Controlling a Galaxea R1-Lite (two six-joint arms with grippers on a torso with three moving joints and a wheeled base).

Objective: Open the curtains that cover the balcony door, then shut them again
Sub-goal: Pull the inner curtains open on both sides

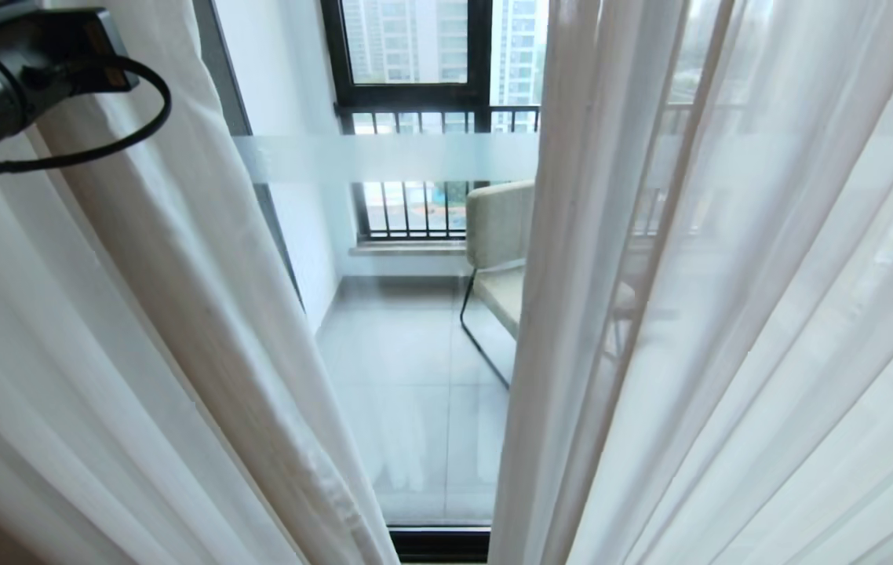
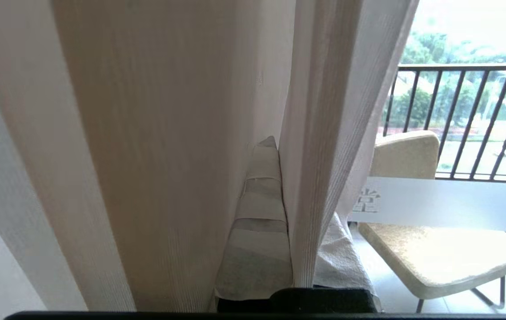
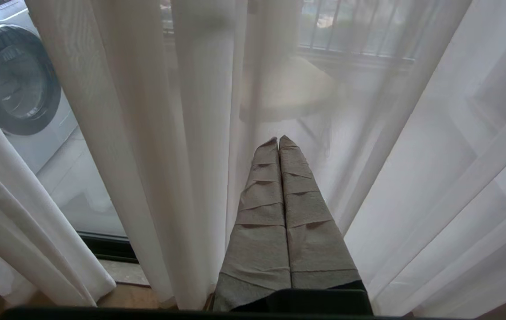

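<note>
Curtains (image 1: 180,329) hang parted in front of the balcony door (image 1: 415,392), leaving a tapering gap through which the glass, its frosted band and a pale chair (image 1: 497,251) on the tiled balcony show. To the robot's left of the gap hangs a cream-beige woven fold with sheer white beside it; to the right the sheer white layer (image 1: 729,353) falls in long pleats.

At the top left corner of the head view the left arm is raised high, its dark wrist housing and a looping black cable (image 1: 101,133) lying against the beige fold. The left gripper (image 2: 279,146) points into the cloth, one taped finger (image 2: 257,231) showing and the other hidden behind a pleat; a fold of the beige curtain runs down between them, so the jaws are closed on the curtain (the woven edge passes right at the fingertips). Past the jaws and off to one side are the chair and a dark railing (image 2: 457,120).

Lower down, the right gripper (image 3: 278,141) points at the sheer layer, its two taped fingers (image 3: 257,222) pressed flat together with nothing between them. Off to one side of these jaws, behind the glass, stands a washing machine (image 3: 17,84).
</note>
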